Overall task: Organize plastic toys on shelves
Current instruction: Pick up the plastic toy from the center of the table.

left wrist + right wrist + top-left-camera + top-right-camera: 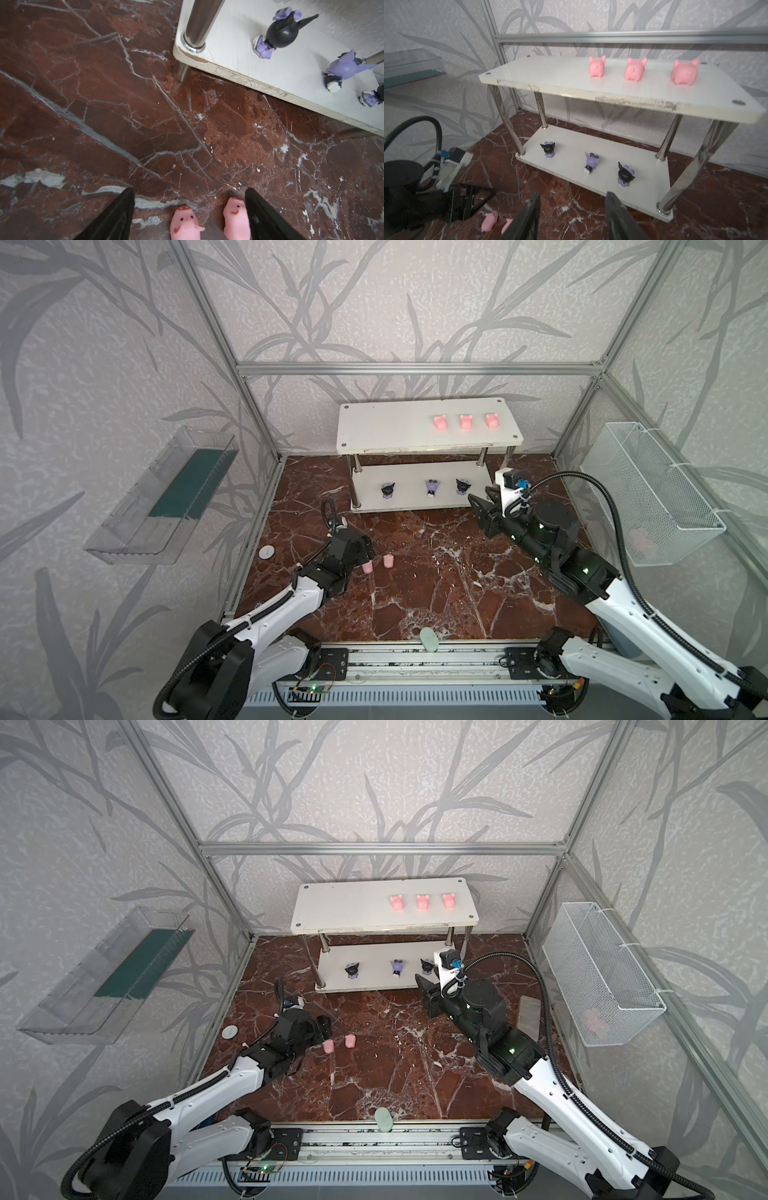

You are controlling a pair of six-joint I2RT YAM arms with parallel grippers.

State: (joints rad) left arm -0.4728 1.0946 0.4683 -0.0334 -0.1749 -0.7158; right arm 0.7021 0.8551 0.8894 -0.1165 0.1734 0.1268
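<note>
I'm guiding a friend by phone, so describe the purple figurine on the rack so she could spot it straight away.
Find the white two-tier rack against the back wall and look at its lower board, where three small figurines sit in a row. The purple figurine is the middle one: its head is lilac, while the two black figurines beside it have black heads.

Five pink pigs [439,423] [466,421] [492,420] [368,568] [388,561], three figurines [387,490] [433,488] [462,486]

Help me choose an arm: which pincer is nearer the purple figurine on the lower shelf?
Right. The right pincer is just in front of the lower shelf, near the purple figurine; the left pincer is farther out, straddling two pink pigs.
</note>
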